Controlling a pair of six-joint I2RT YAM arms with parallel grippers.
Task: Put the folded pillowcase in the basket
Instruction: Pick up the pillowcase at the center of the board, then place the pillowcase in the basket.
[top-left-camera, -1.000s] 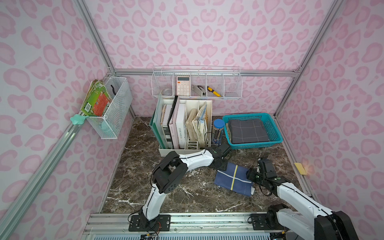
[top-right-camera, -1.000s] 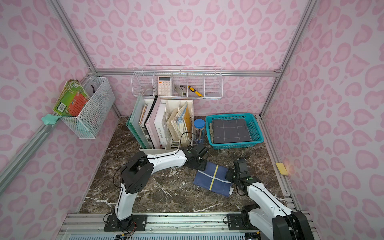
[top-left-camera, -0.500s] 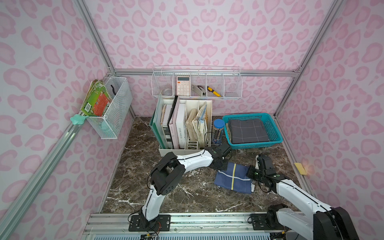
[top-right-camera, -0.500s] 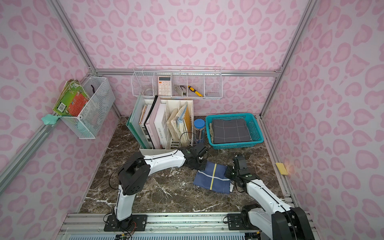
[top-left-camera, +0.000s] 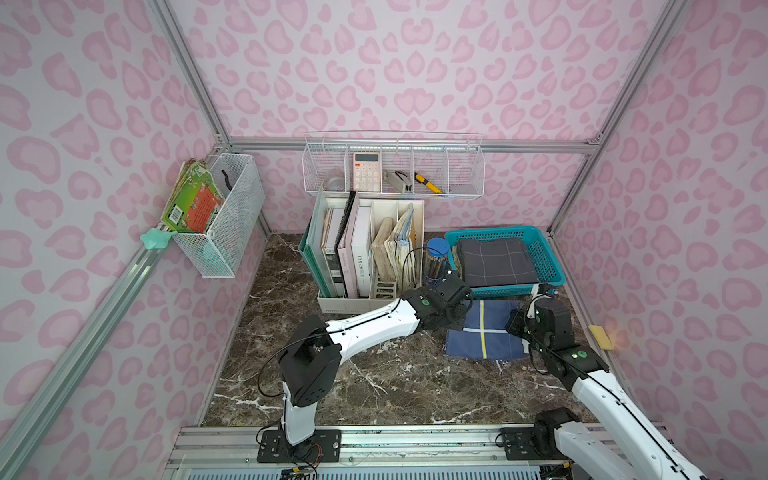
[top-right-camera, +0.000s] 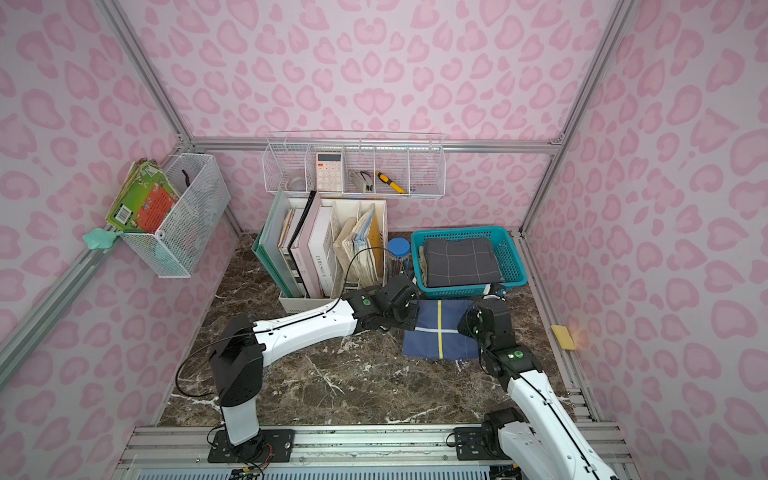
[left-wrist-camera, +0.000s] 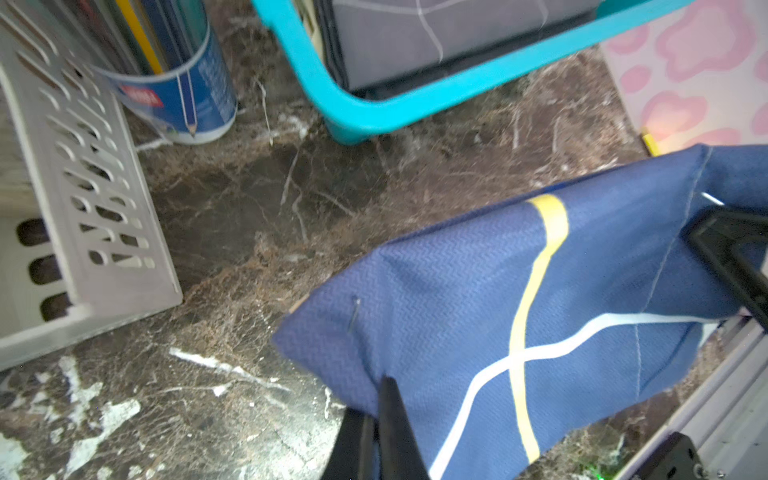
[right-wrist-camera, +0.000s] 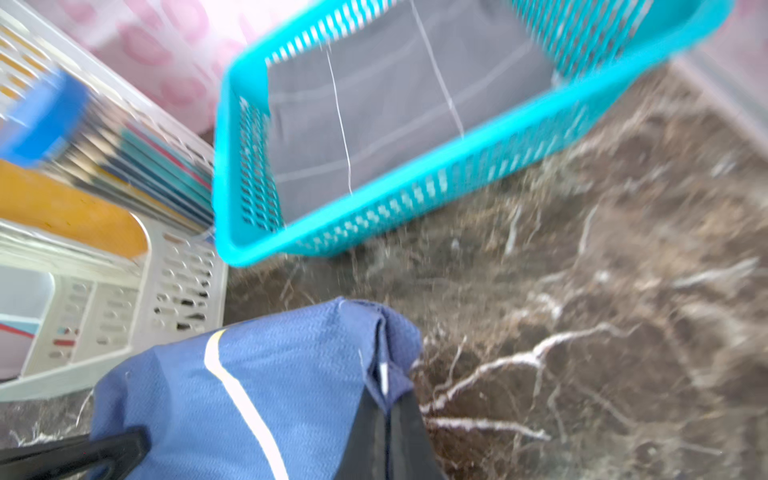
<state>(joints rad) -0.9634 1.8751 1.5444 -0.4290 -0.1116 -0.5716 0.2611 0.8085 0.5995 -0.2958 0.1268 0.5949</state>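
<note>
Navy-blue woven fabric, folded into a near-square pillowcase with one yellow stripe crossing one white stripe (top-left-camera: 494, 343), hangs between the two tools above the dark marble-patterned worktop (top-left-camera: 374, 374). It is just in front of the shallow rectangular teal-blue plastic basket with lattice sides (top-left-camera: 546, 259), close to it but not inside.

Tool state:
- The left tool (left-wrist-camera: 374, 405) is closed on the pillowcase at its far left corner.
- The right tool (right-wrist-camera: 386, 405) is closed on the far right corner, where the cloth bunches into a small ridge.
- In the wrist views the fabric bows between the two grips. In both top views the near edge appears to hang clear of the worktop.

Governing relation: the basket lies straight beyond the pinched edge, away from the arm bases. Its long axis runs side to side, parallel to that edge. The two tools flank the cloth, and neither is clearly the nearer one. Each stands close to its own end of the basket's near wall.

Judgement: the coming move is a joint forward carry over the near rim. A folded grey cloth with thin pale grid lines (top-left-camera: 494, 262) already fills the basket floor, so the pillowcase would land on top of it. Uneven travel between the arms could skew or open the fold.
</note>
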